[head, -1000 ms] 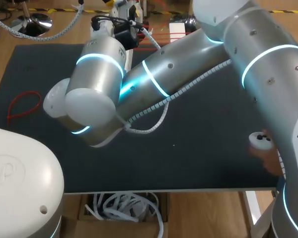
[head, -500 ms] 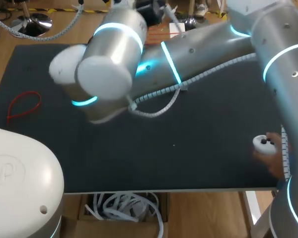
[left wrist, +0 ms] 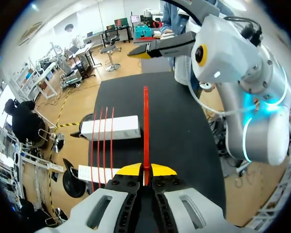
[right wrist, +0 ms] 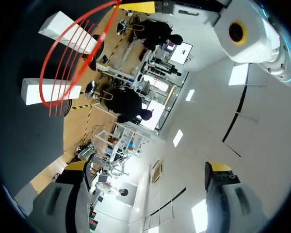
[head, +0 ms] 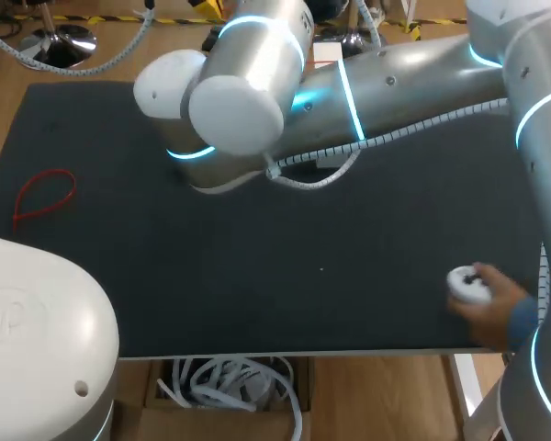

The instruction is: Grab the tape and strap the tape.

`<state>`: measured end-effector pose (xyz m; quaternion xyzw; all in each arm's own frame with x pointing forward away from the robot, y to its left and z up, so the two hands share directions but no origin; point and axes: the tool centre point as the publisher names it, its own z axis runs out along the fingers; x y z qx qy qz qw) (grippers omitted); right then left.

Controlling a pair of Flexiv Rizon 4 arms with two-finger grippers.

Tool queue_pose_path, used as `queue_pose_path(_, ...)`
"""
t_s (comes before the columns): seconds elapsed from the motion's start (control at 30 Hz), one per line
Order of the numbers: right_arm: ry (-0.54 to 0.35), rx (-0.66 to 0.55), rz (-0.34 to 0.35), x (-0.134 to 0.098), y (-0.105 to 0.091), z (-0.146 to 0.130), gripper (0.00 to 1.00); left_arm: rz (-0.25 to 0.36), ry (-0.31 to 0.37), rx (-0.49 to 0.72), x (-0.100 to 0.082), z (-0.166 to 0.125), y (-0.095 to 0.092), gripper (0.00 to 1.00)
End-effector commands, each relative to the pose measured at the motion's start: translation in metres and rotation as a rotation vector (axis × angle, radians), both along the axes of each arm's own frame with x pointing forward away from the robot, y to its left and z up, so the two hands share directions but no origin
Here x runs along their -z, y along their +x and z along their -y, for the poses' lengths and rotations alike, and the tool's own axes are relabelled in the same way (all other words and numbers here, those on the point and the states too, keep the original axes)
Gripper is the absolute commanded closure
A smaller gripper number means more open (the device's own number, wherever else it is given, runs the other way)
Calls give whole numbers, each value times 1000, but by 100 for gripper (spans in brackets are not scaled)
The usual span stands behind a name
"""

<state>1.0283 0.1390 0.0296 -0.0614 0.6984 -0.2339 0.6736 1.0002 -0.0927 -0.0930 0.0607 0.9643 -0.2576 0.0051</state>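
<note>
Starting from the red tape (left wrist: 146,126): stood pinched at its near end between the yellow tips of the left gripper (left wrist: 145,170), clamped narrow on it, and ran straight ahead over the black mat (left wrist: 174,126), edge-on from the left wrist. Showed from the right wrist as a full open loop hanging off those same tips; could not tell whether resting on the mat or held just clear of it. Found the right gripper (right wrist: 146,167) spread wide, holding nothing, aimed about level, well apart from the loop. Judged the step in hand as carrying the loop off with the left gripper to lay it on the mat. Needed, for doing it well, a turn of the right wrist down toward the loop first, then an approach with one finger on either side of the thin band, square to its flat face rather than along its edge, for fear of missing so slim a strip with wide fingers. Called for a firm pinch on the left, given a springy loop likely to twist or flick at a nudge. Noted spare red strips (left wrist: 101,141) laid across two white blocks (left wrist: 117,128) at the mat's edge, beside the loop's line but apart from it, and worth steering clear of. Noted also a person's hand (head: 496,308) holding a small white device (head: 468,285) at the mat's near right corner, well apart from the tape.
</note>
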Motion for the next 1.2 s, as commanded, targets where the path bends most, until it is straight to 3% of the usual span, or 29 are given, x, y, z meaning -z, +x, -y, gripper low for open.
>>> queue_pose_path(0.03,-2,4,-2,-1,0,-2,0,-27,34,-30,19,-37,-8,100)
queue_pose_path(0.27,-2,4,-2,-1,0,-2,0,-78,168,-213,60,-135,-32,100)
queue_pose_path(0.53,-2,4,-2,-1,0,-2,0,-201,292,-287,90,-207,-56,100)
queue_pose_path(0.7,-2,4,-2,-1,0,-2,0,-250,327,-366,111,-235,-70,100)
queue_pose_path(0.83,-2,4,-2,-1,0,-2,0,-352,386,-334,137,-254,-74,100)
queue_pose_path(1.0,-2,4,-2,-1,0,-2,0,-448,392,-327,172,-272,-75,100)
queue_pose_path(1.2,-2,4,-2,-1,0,-2,0,-440,367,-367,177,-275,-75,100)
